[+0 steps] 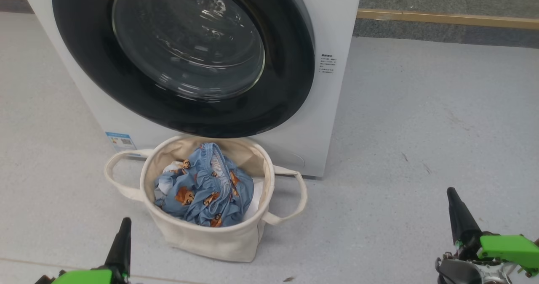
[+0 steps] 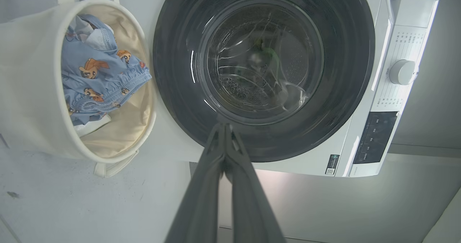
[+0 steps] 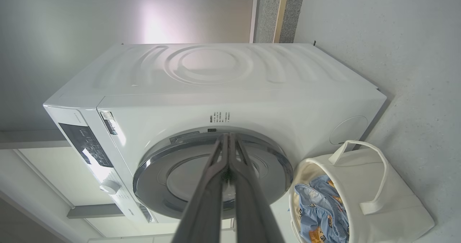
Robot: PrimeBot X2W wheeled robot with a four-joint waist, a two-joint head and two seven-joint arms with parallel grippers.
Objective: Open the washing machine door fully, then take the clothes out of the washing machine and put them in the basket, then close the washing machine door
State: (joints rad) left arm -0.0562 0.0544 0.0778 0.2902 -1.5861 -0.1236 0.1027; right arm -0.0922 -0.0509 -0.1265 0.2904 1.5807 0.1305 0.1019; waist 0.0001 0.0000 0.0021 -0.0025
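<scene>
Sitting in the basket, head view: the clothes [image 1: 206, 187] lie bunched inside the basket [image 1: 202, 237], which stands on the floor [image 1: 421, 128] right in front of the washing machine [image 1: 332, 120], under the washing machine door [image 1: 185, 52]
Door, head view: flat against the machine front
Left gripper, head view: left gripper [image 1: 125, 223] at lower left, near the basket's left side but apart from it, fingers clenched together on nothing
Right gripper, head view: right gripper [image 1: 451, 191] at lower right, well apart from basket and clothes, clenched and empty
Left wrist view: pinched fingertips overlap the door's black rim in the picture; contact cannot be told; basket and clothes lie off to that view's left
Right wrist view: pressed-together fingers point at the door's edge; basket with the clothes sits at that view's lower right, beside the machine
</scene>
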